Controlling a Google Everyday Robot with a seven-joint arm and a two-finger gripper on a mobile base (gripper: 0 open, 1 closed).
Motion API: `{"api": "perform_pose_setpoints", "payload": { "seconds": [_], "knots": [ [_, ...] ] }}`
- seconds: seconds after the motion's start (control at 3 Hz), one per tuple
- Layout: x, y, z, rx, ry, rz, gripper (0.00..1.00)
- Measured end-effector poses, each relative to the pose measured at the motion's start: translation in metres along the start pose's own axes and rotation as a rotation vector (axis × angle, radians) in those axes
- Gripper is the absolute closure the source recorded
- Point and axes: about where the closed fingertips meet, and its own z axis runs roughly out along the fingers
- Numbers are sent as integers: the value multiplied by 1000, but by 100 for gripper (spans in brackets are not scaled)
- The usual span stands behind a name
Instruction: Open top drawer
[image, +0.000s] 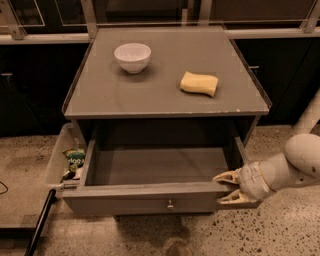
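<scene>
The top drawer (150, 197) of the grey cabinet stands pulled far out toward me, its plain grey inside showing bare. Its flat front has a small round metal knob (170, 204) at centre. My gripper (226, 187) is at the drawer front's right end, one pale finger above the front's top edge and one below it in front. The white arm reaches in from the right. The lower drawers are hidden under the open one.
On the cabinet top (125, 95) sit a white bowl (132, 56) at back left and a yellow sponge (199, 83) at right. A clear bin (59, 150) with a green packet (75, 159) hangs at the cabinet's left. A black pole (40, 222) leans at lower left. Speckled floor lies around.
</scene>
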Motion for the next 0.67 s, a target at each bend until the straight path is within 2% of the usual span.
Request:
{"api": "perform_pose_setpoints", "payload": {
  "seconds": [0.33,0.67],
  "knots": [
    [0,0,0,0,0,0,85],
    [0,0,0,0,0,0,62]
  ]
}}
